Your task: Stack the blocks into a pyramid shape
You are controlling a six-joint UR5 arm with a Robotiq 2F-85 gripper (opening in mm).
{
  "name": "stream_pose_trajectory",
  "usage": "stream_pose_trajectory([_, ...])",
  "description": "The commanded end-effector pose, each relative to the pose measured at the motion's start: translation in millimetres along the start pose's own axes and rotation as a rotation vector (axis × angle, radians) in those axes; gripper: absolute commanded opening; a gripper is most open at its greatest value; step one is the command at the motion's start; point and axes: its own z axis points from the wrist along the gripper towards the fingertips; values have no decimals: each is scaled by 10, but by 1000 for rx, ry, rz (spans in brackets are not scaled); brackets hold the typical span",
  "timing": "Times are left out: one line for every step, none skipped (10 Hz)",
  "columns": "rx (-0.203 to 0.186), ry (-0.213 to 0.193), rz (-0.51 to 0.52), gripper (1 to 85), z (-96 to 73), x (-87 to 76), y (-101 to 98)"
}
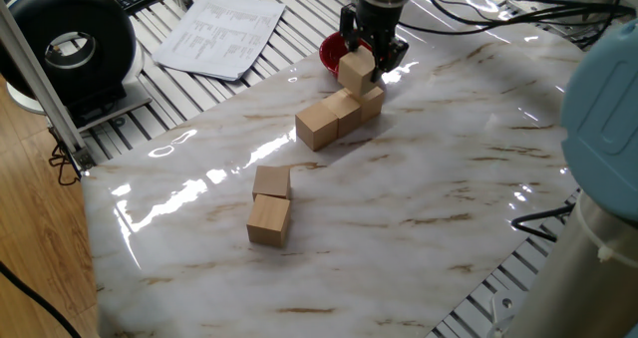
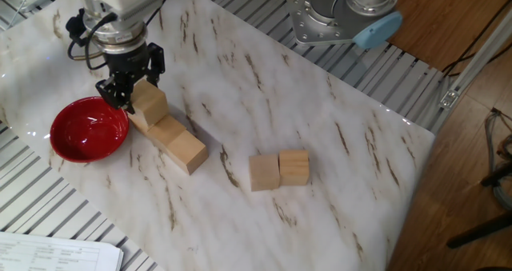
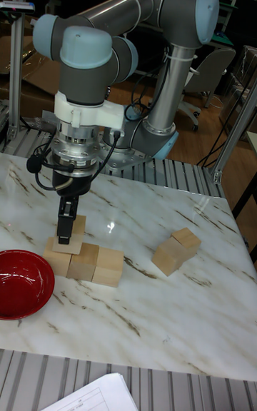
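1. At the left of the other fixed view sits a glossy red round bowl point(image 2: 89, 128), no part of the pyramid, just beside the base row.
2. Next to it the black two-finger gripper point(image 2: 130, 89) is closed on a small light-tan wooden cube point(image 2: 149, 103), one finger on each of two opposite faces. Whether this held cube rests on the row below or hangs a hair above it cannot be told from these views.
3. Under it lies a base row of three identical tan wooden cubes point(image 2: 171, 140), side by side and touching; the held cube is over the bowl end of that row, roughly above the seam between the end cube and the middle one.
4. Step in hand, as I judge it: setting the first block of the second tier. The next move calls for a straight release, with the fingers parted only once the cube sits flat across two base cubes, then a clean lift away.
5. Further right, well apart from the row, two more tan wooden cubes point(image 2: 279, 170) wait on the white marble-patterned tabletop point(image 2: 336, 135), touching each other. They would supply the rest of the second tier and the top.
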Motion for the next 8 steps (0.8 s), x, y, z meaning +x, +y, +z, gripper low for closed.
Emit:
stream_pose_trajectory([-4,3,15,10,54,-17,-38])
stream_pose_trajectory([-4,4,12,10,71,-16,-40])
stream_pose_trajectory([-4,6,11,10,78,-18,-37])
stream_pose_trajectory([-5,6,11,10,82,-20,-34])
stream_pose_trajectory([-7,6,8,10,86,-37,-27])
stream_pose_trajectory([-7,7,5,10,91,-47,-23])
stream_pose_trajectory([-9,7,5,10,96,-56,-16])
stream_pose_trajectory([-9,9,5,10,97,-58,-16])
